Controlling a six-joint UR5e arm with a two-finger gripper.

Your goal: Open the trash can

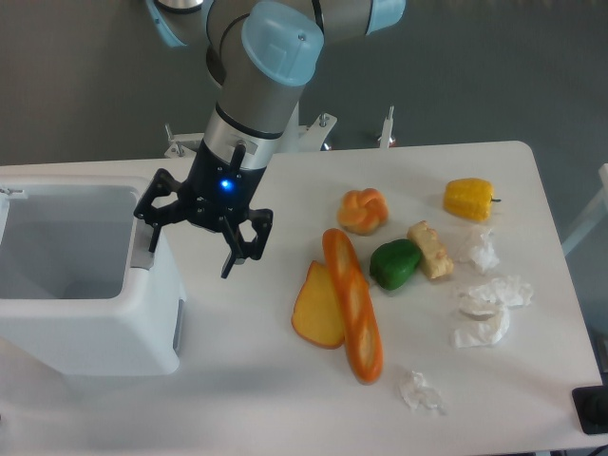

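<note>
The trash can (95, 332) is a big white boxy bin at the left of the table. It stands open, and I see down into its hollow inside. Only a thin white sliver of its lid (6, 196) shows at the left edge of the picture. A grey push tab (140, 254) sits on the bin's right rim. My gripper (188, 258) hangs open over that right rim. One finger is at the grey tab, and the other finger hangs outside the bin above the table. Nothing is held between the fingers.
Right of the gripper lie a baguette (352, 306), a yellow wedge (316, 308), a green pepper (394, 263), a braided bun (364, 210), a tan block (430, 250) and a yellow pepper (469, 199). Crumpled paper scraps (486, 312) are scattered near the right edge.
</note>
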